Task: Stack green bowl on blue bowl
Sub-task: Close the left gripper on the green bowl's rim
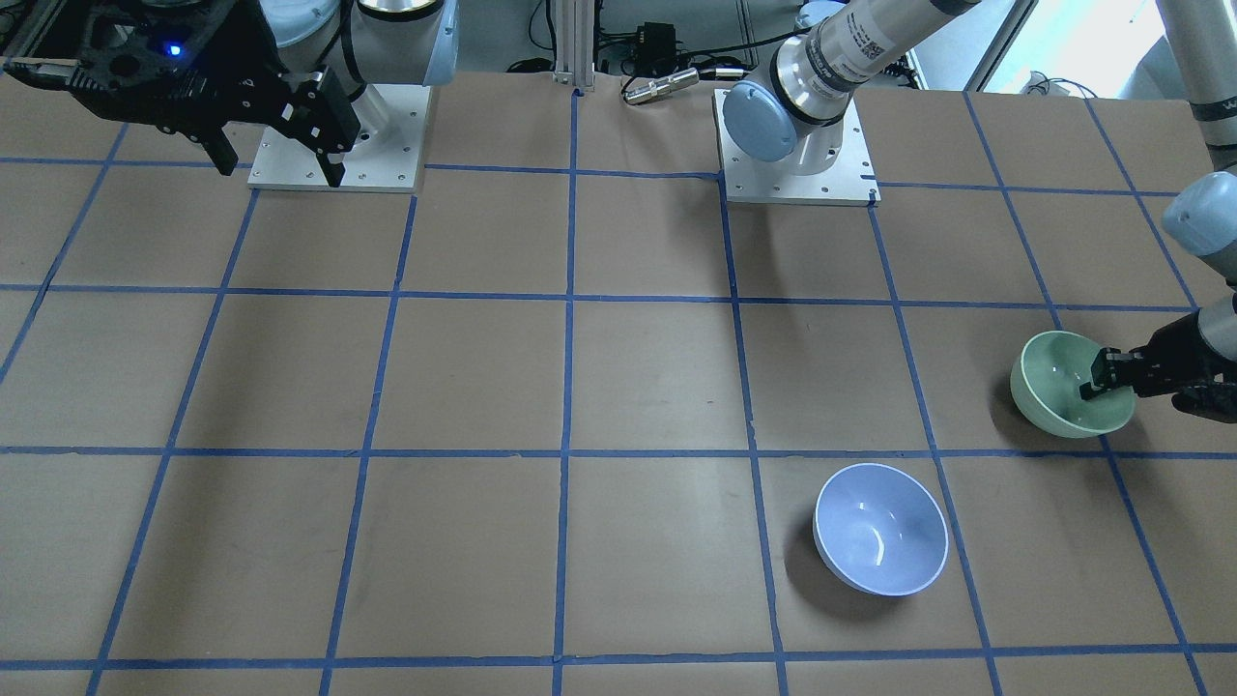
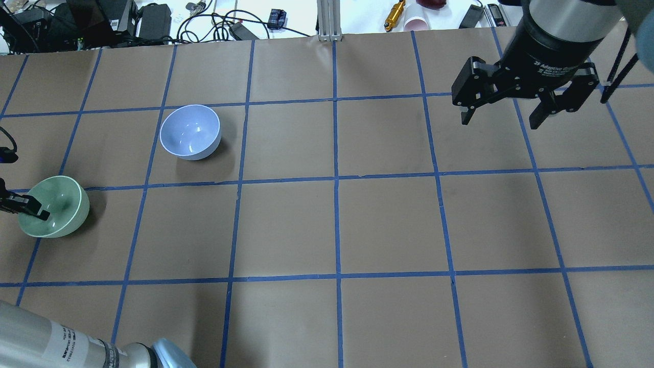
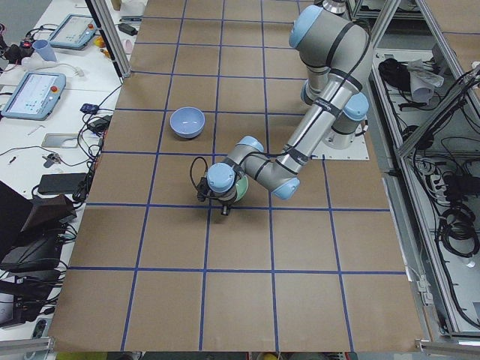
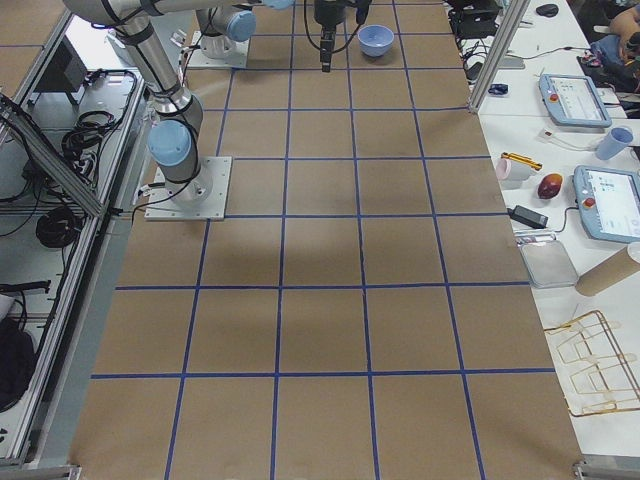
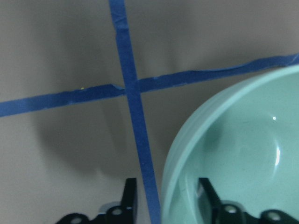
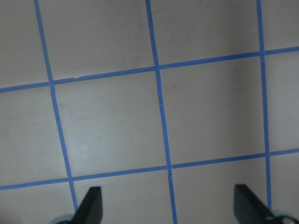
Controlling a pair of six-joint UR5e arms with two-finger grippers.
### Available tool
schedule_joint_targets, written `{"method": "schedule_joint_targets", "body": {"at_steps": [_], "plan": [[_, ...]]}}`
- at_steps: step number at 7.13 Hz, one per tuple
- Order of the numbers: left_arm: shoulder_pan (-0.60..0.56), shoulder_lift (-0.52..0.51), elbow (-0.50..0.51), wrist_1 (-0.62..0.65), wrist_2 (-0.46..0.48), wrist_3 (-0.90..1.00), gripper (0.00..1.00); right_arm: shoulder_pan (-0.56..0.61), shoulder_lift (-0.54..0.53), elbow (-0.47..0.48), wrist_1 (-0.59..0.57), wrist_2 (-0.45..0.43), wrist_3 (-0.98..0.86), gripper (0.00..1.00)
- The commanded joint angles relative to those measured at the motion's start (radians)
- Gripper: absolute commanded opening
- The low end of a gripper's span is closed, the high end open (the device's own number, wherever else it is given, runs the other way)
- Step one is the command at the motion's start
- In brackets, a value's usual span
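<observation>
The green bowl (image 1: 1058,382) (image 2: 56,204) stands on the table near the robot's left end. My left gripper (image 1: 1092,387) (image 2: 43,214) straddles its rim, one finger inside and one outside. In the left wrist view the jaws of this gripper (image 5: 169,198) are partly closed around the bowl (image 5: 243,158), and a gap shows between the outer finger (image 5: 131,196) and the wall. The blue bowl (image 1: 879,541) (image 2: 190,132) stands upright and empty one grid square away. My right gripper (image 2: 499,121) (image 1: 280,172) hangs open and empty, high over the other half of the table.
The table (image 2: 337,225) is brown paper with a blue tape grid. Cables, a cup and tools (image 2: 403,15) lie beyond the far edge. The arm base plates (image 1: 797,145) (image 1: 338,135) sit at the robot's side.
</observation>
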Motion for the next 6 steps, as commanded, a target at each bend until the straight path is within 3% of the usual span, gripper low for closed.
{"method": "schedule_joint_targets", "body": {"at_steps": [1, 6], "plan": [[0.008, 0.000, -0.011, 0.001, -0.008, -0.003, 0.00, 0.000, 0.000, 0.001, 0.001, 0.000, 0.000, 1.00], [0.008, 0.008, -0.008, 0.001, -0.030, -0.012, 0.00, 0.000, 0.000, -0.001, -0.001, 0.000, 0.000, 1.00]]}}
